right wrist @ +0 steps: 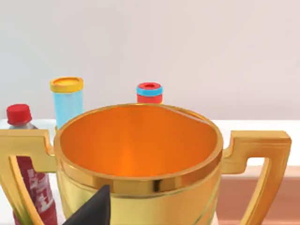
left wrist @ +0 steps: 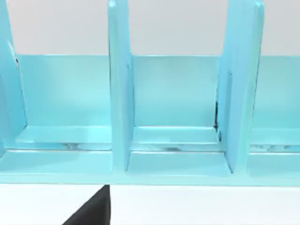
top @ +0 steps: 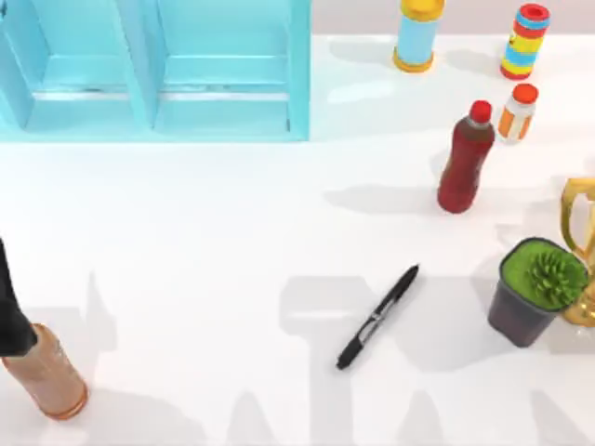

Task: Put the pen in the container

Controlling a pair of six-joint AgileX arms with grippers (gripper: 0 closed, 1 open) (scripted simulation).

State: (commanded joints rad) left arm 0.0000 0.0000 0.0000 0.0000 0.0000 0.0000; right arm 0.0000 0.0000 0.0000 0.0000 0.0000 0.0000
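Lying alone on the white table (top: pixel 214 242), the black pen (top: pixel 377 317) sits a little right of centre in the lower half of the top view, slanted with one tip toward the upper right and the other toward the lower left. Nothing touches it; bare tabletop surrounds it on all sides, with the widest open stretch to its left and above it. The nearest thing is a dark pot with a green plant (top: pixel 536 289) to its right, near the frame's right edge, and beside that pot a gold trophy cup (top: pixel 581 243) is cut by the same edge. Farther up stand a red bottle (top: pixel 467 158), a small white and orange bottle (top: pixel 517 112), a striped tube (top: pixel 525 41) and a blue and yellow cylinder (top: pixel 417 34).

The light-blue container (top: pixel 158 65) fills the upper left of the top view, its dividers running toward the table's middle, well apart from the pen. At the lower left edge a brown bottle (top: pixel 48 373) stands with a dark part of the left arm (top: pixel 11 307) above it.

From the left wrist view the container (left wrist: pixel 173 117) faces the camera, its open compartments and upright dividers plain. From the right wrist view the trophy cup (right wrist: pixel 140 154) is close, its hollow bowl visible. Whether either claw is apart or together I cannot tell.
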